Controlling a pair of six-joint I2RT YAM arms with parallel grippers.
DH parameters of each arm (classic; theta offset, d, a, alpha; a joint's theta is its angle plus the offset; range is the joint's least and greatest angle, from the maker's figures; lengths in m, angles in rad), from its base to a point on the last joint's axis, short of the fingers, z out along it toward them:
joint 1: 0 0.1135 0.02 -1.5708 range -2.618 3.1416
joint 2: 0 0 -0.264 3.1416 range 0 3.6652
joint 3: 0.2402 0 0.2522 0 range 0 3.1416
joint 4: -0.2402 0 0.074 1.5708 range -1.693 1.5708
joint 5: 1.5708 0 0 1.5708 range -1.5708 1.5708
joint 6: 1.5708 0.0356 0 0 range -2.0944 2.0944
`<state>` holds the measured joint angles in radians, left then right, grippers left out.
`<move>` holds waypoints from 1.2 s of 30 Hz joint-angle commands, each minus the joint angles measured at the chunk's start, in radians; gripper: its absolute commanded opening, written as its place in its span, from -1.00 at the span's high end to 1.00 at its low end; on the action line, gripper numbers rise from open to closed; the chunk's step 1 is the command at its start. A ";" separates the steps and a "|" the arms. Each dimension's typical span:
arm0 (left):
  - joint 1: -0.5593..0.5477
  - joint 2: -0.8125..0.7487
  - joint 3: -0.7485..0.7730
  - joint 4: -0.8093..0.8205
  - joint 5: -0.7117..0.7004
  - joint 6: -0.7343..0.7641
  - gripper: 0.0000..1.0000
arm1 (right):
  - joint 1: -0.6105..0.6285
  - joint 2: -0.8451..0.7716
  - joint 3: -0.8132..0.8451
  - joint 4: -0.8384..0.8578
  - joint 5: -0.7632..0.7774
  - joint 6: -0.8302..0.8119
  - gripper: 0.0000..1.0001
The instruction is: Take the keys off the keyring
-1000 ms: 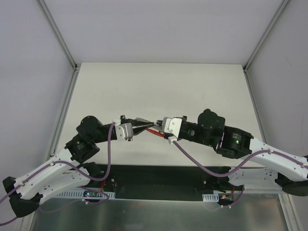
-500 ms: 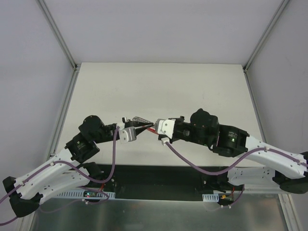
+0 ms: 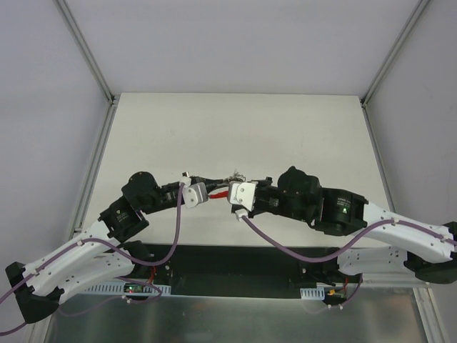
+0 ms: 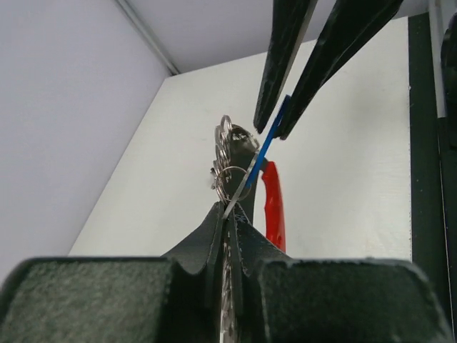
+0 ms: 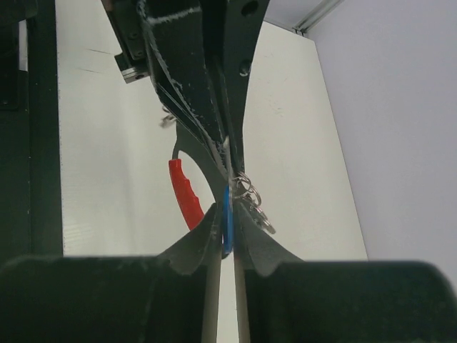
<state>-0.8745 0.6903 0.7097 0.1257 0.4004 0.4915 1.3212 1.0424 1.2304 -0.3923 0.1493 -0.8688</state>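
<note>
Both grippers meet tip to tip over the near middle of the table, holding the bunch between them. My left gripper point(image 3: 211, 190) is shut on a thin silvery metal part of the keys point(image 4: 230, 146). My right gripper point(image 3: 228, 193) is shut on a flat blue piece point(image 5: 227, 214) of the same bunch, which also shows in the left wrist view point(image 4: 265, 143). The keyring's wire loops point(image 5: 250, 194) and small keys point(image 3: 233, 176) hang beside the fingertips. Its red tag point(image 3: 220, 194) hangs free just below; it also shows in both wrist views point(image 4: 273, 211) point(image 5: 186, 193).
The white table point(image 3: 235, 128) stretches away behind the grippers, with grey walls and metal frame rails point(image 3: 96, 171) on both sides. A black strip point(image 3: 235, 261) runs along the near edge by the arm bases.
Both grippers have come down a little, still joined at the bunch. Both have also turned slightly.
</note>
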 commanded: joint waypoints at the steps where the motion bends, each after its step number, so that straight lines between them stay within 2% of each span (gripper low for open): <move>1: 0.008 -0.006 0.000 0.028 -0.067 0.024 1.00 | 0.010 -0.021 0.049 -0.005 0.001 0.030 0.75; 2: 0.008 -0.008 -0.001 0.029 -0.067 0.022 1.00 | 0.012 -0.019 0.052 -0.011 -0.004 0.028 0.98; 10: 0.008 -0.015 -0.013 0.051 -0.057 0.010 1.00 | 0.013 -0.002 0.040 0.013 0.036 0.065 0.98; 13: 0.008 -0.017 -0.018 0.061 -0.061 0.004 1.00 | 0.012 0.001 0.015 0.095 0.157 0.192 0.76; 14: 0.008 -0.017 -0.018 0.064 -0.066 0.001 1.00 | 0.010 0.001 0.014 0.110 0.165 0.230 0.61; 16: 0.008 -0.018 -0.021 0.072 -0.077 -0.002 1.00 | 0.009 -0.018 -0.031 0.185 0.139 0.378 0.53; 18: 0.008 -0.020 -0.023 0.080 -0.090 -0.007 1.00 | 0.010 -0.045 -0.086 0.299 0.092 0.492 0.32; 20: 0.008 -0.023 -0.024 0.091 -0.100 -0.016 1.00 | 0.010 -0.054 -0.170 0.380 0.072 0.534 0.21; 22: 0.008 -0.031 -0.027 0.100 -0.110 -0.024 1.00 | 0.009 -0.058 -0.209 0.414 0.078 0.539 0.22; 23: 0.008 -0.031 -0.030 0.110 -0.110 -0.027 1.00 | 0.010 -0.058 -0.233 0.424 0.082 0.530 0.33; 26: 0.008 -0.046 -0.038 0.132 -0.103 -0.037 1.00 | 0.012 -0.059 -0.255 0.478 0.133 0.481 0.44; 36: 0.008 -0.064 -0.055 0.150 -0.094 -0.047 1.00 | 0.009 -0.007 -0.190 0.500 0.142 0.410 0.47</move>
<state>-0.8692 0.6472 0.6552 0.1928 0.3080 0.4587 1.3304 1.0142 0.9833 0.0315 0.2665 -0.4358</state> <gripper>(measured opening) 0.008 0.269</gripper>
